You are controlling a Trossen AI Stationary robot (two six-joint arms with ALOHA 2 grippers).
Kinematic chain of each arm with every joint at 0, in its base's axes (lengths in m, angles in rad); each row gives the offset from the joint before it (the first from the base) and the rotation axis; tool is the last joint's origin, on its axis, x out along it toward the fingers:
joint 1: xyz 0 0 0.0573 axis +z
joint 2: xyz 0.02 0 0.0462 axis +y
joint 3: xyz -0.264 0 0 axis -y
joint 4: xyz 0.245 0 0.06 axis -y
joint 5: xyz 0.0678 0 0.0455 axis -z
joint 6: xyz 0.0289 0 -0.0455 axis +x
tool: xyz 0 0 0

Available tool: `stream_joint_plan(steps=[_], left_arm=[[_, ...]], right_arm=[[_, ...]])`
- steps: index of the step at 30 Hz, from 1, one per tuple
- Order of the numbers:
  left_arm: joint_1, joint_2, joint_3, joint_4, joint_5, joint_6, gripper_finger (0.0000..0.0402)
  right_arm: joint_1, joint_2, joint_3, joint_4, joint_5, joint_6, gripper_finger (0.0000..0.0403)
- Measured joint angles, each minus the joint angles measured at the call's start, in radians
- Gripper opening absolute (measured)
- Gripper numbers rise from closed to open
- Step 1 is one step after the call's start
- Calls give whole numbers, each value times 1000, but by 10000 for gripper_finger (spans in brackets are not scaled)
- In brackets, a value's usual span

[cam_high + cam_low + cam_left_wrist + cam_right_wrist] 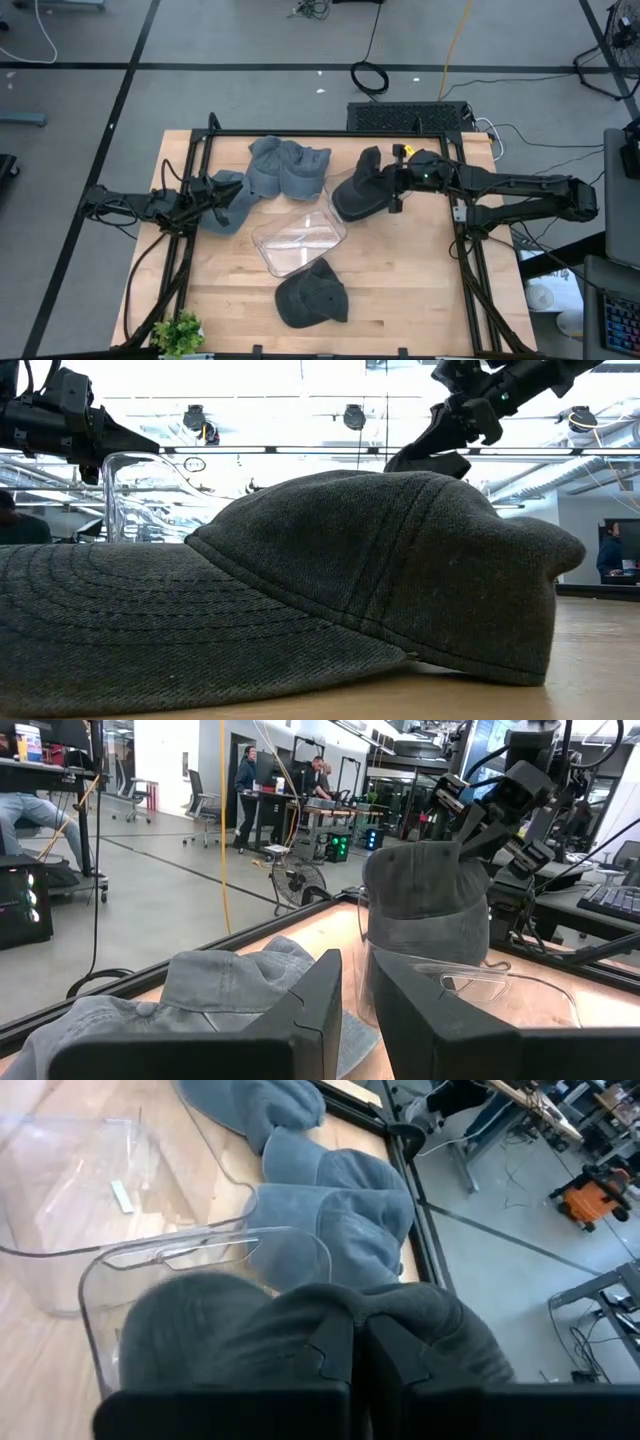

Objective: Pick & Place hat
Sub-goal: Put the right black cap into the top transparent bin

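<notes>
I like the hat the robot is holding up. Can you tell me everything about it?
The dark grey cap looks like soft fabric with a rounded crown and stitched seams. The right gripper has its fingers shut on it, holding it lifted over the rear clear plastic bin. Nothing else seems to touch it.

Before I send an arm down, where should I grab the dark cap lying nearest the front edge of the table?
Probably by the brim. The dark cap lies flat and apart from the clear bin; in the low view its stiff brim spreads low, the crown domed behind. Come from above and pinch the brim's edge. The right gripper is shut on a dark hat; the left gripper is nearer, over a blue hat.
</notes>
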Motion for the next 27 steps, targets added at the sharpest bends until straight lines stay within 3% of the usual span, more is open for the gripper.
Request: stream_joint_plan(steps=[7,19,27], left_arm=[[0,0,0,0,0,0,67],[0,0,0,0,0,0,67],[0,0,0,0,0,0,67]], right_arm=[[0,-1,-26,25,-4,16,0],[0,0,-302,293,-31,141,0],[3,-1,-352,321,70,195,10]])
